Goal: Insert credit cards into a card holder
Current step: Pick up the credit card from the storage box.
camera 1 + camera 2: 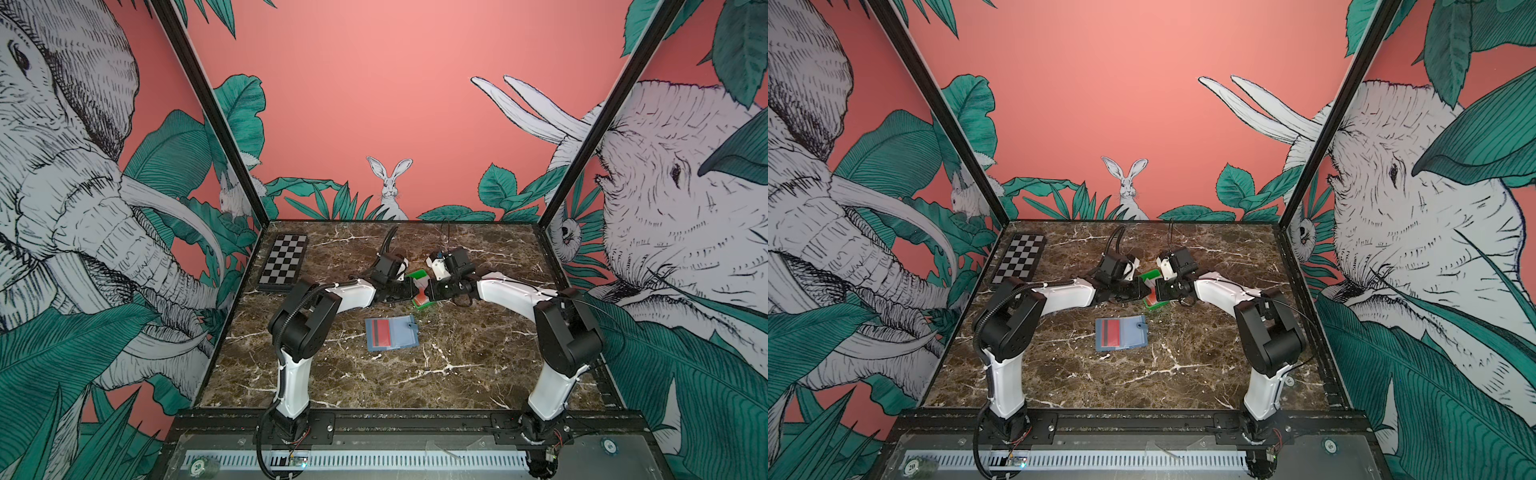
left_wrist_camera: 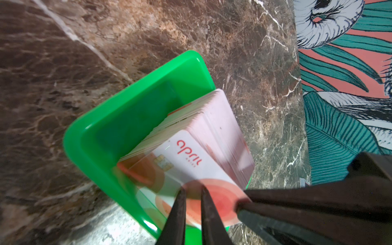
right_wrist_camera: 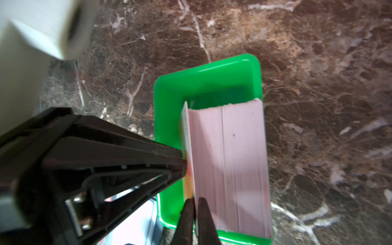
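Observation:
A thick stack of pale pink credit cards (image 3: pixel 229 159) stands on edge in a green tray (image 3: pixel 169 101). The front card (image 2: pixel 191 161) is white with a red-orange circle and leans away from the stack. My right gripper (image 3: pixel 196 199) is shut on this card's edge. My left gripper (image 2: pixel 193 189) points at the card's face, its tips touching it, open by a narrow gap with nothing between the jaws. In both top views the two grippers (image 1: pixel 413 289) (image 1: pixel 429 291) meet over the tray (image 1: pixel 417 274). The slate-blue card holder (image 1: pixel 401 332) lies open nearer the front, a red card (image 1: pixel 381 334) in its left sleeve.
A checkerboard (image 1: pixel 283 266) lies at the back left of the marble table (image 1: pixel 478 365). Black frame posts and printed walls close in the left, right and back sides. The card holder (image 1: pixel 1131 332) lies just in front of the tray (image 1: pixel 1152 274).

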Robot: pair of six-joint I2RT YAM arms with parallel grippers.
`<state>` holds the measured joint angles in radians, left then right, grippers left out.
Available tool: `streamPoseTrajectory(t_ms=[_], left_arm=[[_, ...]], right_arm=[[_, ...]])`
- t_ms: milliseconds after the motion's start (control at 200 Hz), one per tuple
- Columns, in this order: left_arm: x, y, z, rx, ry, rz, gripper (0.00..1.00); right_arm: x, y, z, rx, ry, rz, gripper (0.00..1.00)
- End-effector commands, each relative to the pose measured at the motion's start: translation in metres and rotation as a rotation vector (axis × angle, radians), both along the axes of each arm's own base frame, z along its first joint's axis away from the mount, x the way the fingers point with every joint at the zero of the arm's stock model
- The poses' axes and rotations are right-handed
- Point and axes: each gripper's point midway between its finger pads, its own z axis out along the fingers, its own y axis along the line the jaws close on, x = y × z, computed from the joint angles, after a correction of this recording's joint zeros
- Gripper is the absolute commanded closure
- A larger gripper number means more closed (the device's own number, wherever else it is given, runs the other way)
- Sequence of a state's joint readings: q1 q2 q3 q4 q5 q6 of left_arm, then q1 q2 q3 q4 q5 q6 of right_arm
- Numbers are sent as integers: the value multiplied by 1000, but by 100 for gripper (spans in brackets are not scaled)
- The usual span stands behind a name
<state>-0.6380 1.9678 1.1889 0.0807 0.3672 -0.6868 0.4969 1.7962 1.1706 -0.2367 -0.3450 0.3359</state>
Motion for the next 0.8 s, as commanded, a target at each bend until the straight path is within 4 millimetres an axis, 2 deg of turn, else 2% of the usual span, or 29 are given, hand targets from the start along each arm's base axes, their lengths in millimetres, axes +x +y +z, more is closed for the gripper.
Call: streamPoseTrajectory(t_ms=[0,175,450,500,530,795], left_arm=[[-9,9,-16,58,43,-5,83],[-7,8,2,49,4,-11,83],[-14,14,62,12,-104,-41,82],[-19,14,71,-5,-116,-51,81],[-22,15,73,-17,-117,-53,81],[-47,23,92,-156,-164,-58,80]], right_arm=[[6,4,12,15,-42,-7,97],[4,0,24,27,-69,-34,100],[-6,-8,50,78,-107,-87,100],[-9,-10,48,79,-98,-96,100],[-12,-12,60,99,-120,-103,100],[-34,-19,78,202,-141,-172,100]])
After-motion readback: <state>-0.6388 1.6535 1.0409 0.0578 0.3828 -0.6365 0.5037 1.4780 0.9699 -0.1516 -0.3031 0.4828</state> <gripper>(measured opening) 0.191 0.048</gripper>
